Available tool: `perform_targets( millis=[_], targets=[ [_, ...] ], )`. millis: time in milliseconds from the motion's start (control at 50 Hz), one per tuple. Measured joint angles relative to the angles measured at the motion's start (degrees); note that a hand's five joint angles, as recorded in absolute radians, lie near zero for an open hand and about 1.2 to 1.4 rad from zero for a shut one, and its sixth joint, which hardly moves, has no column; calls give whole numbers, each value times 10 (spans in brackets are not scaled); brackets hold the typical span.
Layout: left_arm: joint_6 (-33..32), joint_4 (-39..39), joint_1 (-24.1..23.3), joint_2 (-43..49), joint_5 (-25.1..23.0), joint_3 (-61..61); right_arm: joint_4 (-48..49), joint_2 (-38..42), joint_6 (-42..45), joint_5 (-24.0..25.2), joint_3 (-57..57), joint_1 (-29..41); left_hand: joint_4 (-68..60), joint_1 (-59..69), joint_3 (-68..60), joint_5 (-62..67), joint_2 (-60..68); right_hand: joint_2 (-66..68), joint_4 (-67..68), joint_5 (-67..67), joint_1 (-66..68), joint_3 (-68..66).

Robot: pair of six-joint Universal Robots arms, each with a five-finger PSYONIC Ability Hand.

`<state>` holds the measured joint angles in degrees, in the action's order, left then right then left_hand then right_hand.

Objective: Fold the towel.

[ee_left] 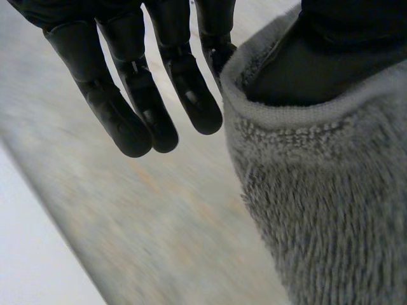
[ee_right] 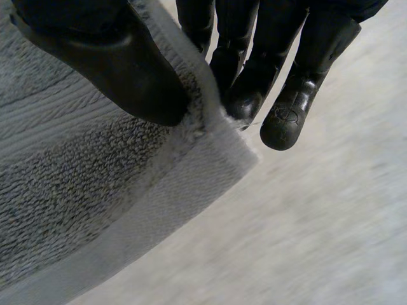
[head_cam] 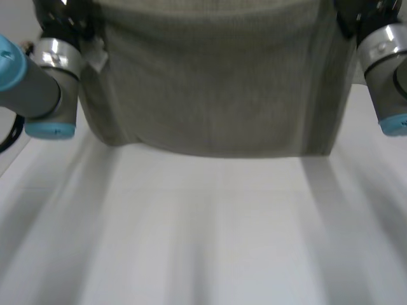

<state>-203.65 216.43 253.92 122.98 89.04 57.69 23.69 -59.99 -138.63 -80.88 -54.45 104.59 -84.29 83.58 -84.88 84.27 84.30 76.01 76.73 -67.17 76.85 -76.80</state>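
Observation:
A grey terry towel (head_cam: 216, 82) hangs lifted above the white table (head_cam: 203, 235), spread wide between my two hands, its lower edge free in the air. My left hand (head_cam: 60, 16) has the towel's top left corner. In the left wrist view the towel (ee_left: 331, 210) wraps over the thumb and is pinched against one finger, while the other fingers (ee_left: 127, 95) stay straight. My right hand (head_cam: 356, 19) has the top right corner. In the right wrist view its thumb (ee_right: 114, 57) presses the hemmed corner of the towel (ee_right: 82, 190) against the fingers behind it.
Both grey arms with light-blue caps, the left arm (head_cam: 38, 89) and the right arm (head_cam: 388, 76), stand at either side of the hanging towel. Bare white tabletop stretches below and in front of it.

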Motion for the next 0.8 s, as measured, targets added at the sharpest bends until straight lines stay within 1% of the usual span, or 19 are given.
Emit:
perform_targets(
  millis=[60, 80, 120, 160, 180, 240, 280, 320, 340, 440, 500, 560, 660, 720, 760, 780, 800],
  targets=[
    [38, 25, 1, -28, 19, -3, 56, -36, -11, -7, -24, 6, 0, 0, 1, 0, 0, 0, 0, 0, 0, 0],
    [51, 22, 1, -38, 23, -2, 65, -49, -15, -8, -34, 7, 0, 0, 1, 0, 0, 0, 0, 0, 0, 0],
    [72, -7, 3, -55, 22, 5, 60, -73, -23, -6, -55, 7, 0, 0, 1, 0, 0, 0, 0, 0, 0, 0],
    [83, -51, 5, -63, 11, 15, 33, -87, -28, 0, -72, 5, 0, 0, 1, 0, 0, 0, 0, 0, 0, 0],
    [85, -59, 5, -65, 9, 17, 28, -89, -29, 1, -74, 5, 0, 0, 1, 0, 0, 0, 0, 0, 0, 0],
    [86, -113, 7, -68, -23, 63, -49, -95, -30, 29, -103, 3, 1, 0, 4, -2, -2, 0, 0, 0, 0, 0],
    [84, -133, 7, -70, -44, 100, -89, -96, -29, 46, -121, 1, 1, 0, 4, -2, -2, 0, 0, 0, 0, 0],
    [80, -149, 9, -70, -67, 157, -145, -96, -27, 73, -161, -1, 1, 0, 5, -1, -2, 0, 0, 0, 0, 0],
    [80, -151, 10, -70, -71, 167, -155, -97, -26, 79, -171, -1, 1, 0, 5, -2, -2, 0, 0, 0, 0, 0],
    [54, -157, 18, -82, -95, 301, -209, -118, -11, 118, -282, -8, 1, 0, 5, -1, -2, 0, 0, 0, 0, 0],
    [32, -154, 23, -93, -99, 356, -213, -134, 3, 132, -333, -20, 1, 0, 5, -2, -2, 0, 0, 0, 0, 0],
    [-5, -148, 26, -109, -109, 419, -210, -156, 30, 152, -397, -52, 1, 0, 6, -1, -2, 0, 0, 0, 0, 0],
    [-53, -127, 25, -124, -133, 489, -204, -177, 54, 171, -457, -98, 10, -2, 14, -2, -9, 0, 0, 0, 0, 0],
    [-67, -107, 24, -127, -140, 509, -203, -184, 58, 173, -470, -118, 24, -6, 27, -17, -22, 0, 0, 0, 0, 0],
    [-70, -94, 25, -127, -139, 514, -203, -188, 58, 173, -473, -128, 64, -44, 68, -53, -61, 0, 0, 0, 0, 0],
    [-71, -85, 25, -127, -137, 515, -203, -190, 58, 173, -474, -134, 112, -97, 113, -107, -108, 0, 0, 0, 0, 0],
    [-72, -79, 26, -127, -134, 516, -203, -192, 58, 172, -474, -137, 133, -125, 138, -127, -134, 0, 0, 0, 0, 0]
  ],
)
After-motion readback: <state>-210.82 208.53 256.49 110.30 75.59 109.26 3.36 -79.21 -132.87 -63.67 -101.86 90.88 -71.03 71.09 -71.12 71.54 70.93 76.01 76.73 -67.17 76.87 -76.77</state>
